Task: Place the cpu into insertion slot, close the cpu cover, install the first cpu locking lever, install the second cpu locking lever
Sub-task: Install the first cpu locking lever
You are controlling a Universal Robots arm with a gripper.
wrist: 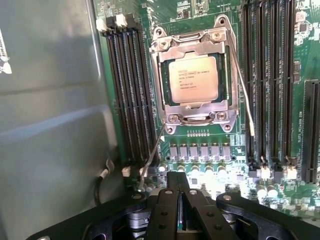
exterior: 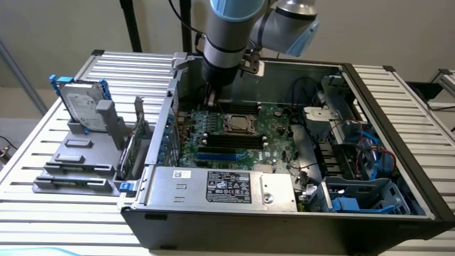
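The cpu [wrist: 193, 78] lies in the insertion slot [wrist: 226, 85], pale metal face up. The cpu cover [wrist: 196, 111], a silvery frame, is down around the chip. One thin wire lever [wrist: 243, 95] slants away from one side of the socket. A second wire lever [wrist: 152, 157] angles from the socket's corner toward my gripper [wrist: 179, 192], its tip close by my fingertips. The gripper's fingers are shut with nothing between them. In the exterior view the gripper [exterior: 211, 98] hangs inside the open computer case, to the left of the socket [exterior: 238, 124].
Long black memory slots [wrist: 129, 95] flank the socket on both sides. The grey power supply box [exterior: 220, 186] fills the case's near side. Cables and a blue drive cage [exterior: 363, 200] sit at the exterior view's right. A hard drive [exterior: 80, 104] stands outside the case, left.
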